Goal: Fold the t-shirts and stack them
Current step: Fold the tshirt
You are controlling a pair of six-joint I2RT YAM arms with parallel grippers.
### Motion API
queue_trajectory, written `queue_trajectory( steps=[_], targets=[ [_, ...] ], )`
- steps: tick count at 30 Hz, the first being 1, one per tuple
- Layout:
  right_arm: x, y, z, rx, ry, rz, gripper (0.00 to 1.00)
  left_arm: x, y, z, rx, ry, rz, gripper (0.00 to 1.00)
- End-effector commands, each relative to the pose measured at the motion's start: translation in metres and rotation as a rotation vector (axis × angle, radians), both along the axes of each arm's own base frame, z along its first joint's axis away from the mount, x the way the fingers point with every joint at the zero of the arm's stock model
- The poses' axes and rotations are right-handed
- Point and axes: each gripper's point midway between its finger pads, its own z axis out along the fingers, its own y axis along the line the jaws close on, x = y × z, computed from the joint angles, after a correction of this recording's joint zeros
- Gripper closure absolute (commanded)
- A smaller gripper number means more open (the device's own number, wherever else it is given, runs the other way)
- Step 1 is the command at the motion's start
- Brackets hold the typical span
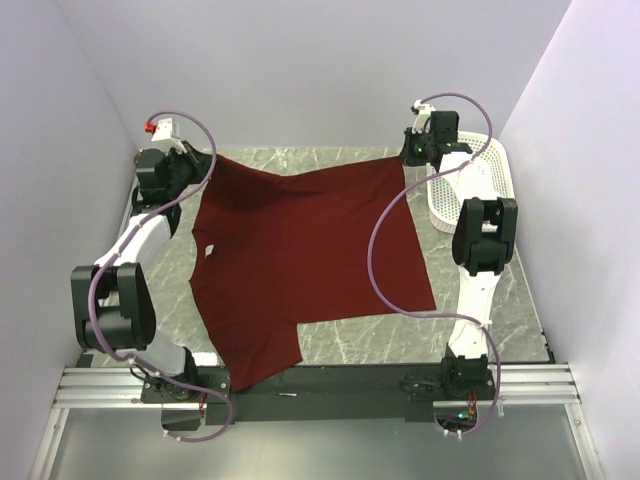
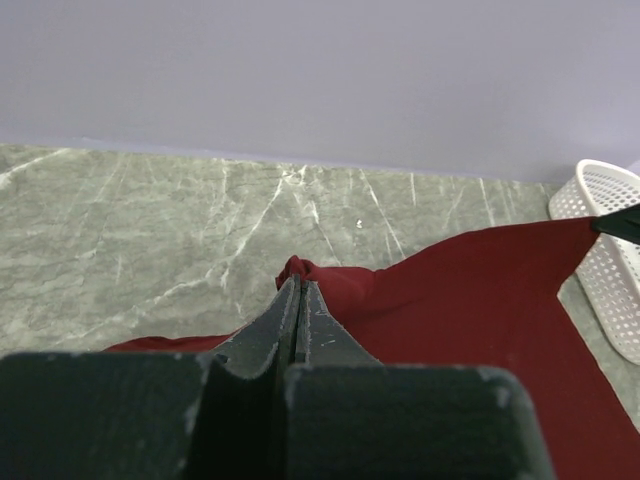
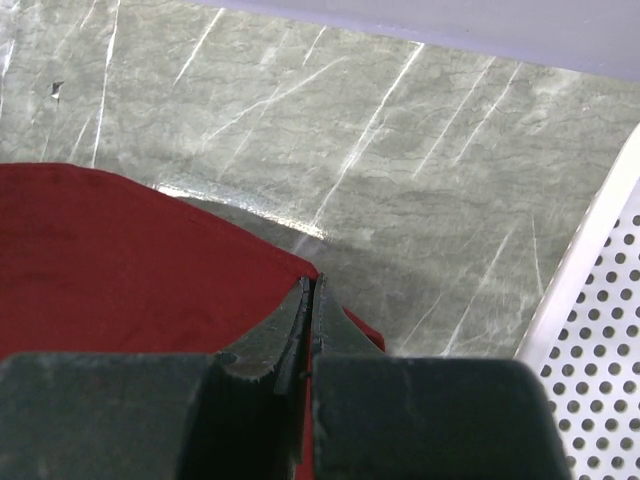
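From above, the maroon t-shirt (image 1: 300,250) lay spread over most of the marble surface (image 1: 480,300). Its far edge was drawn out between the left hand (image 1: 188,160) at the upper left of the frame and the right hand (image 1: 410,152) at the upper right, just beside the white mesh basket (image 1: 495,165). Both hands were pressed together on cloth. The left wrist view showed a small bunched knob of red fabric pinched at the tips. The right wrist view showed a flat corner nipped, with the basket's perforated wall at the lower right.

It looked to me like the start of the first fold. Done well, both hands would rise together at one height and hold that edge taut without stretching it. They would then carry it toward the bottom of the frame and set it down square. The left grip, being a bunch rather than a clean corner, seemed the likelier to twist or slip. One part of the shirt at the lower left draped onto the dark base rail (image 1: 330,380), and it would skew the fold unless drawn back first.

I could not tell how many layers either hand held. Nor could I tell whether the white fleck near the shirt's left edge was a label or a gap. The right arm hid part of the basket.
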Motion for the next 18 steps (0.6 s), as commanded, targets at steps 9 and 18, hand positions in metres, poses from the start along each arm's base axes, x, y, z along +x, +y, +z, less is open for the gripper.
queue_trajectory(
  steps=[9, 18],
  targets=[
    [0.007, 0.001, 0.009, 0.006, -0.039, 0.002, 0.99, -0.031, -0.012, 0.03, -0.021, -0.093, -0.041, 0.99],
    [0.003, 0.002, 0.001, 0.001, -0.024, 0.005, 0.98, -0.055, -0.022, 0.036, -0.035, -0.104, -0.065, 0.99]
  ],
)
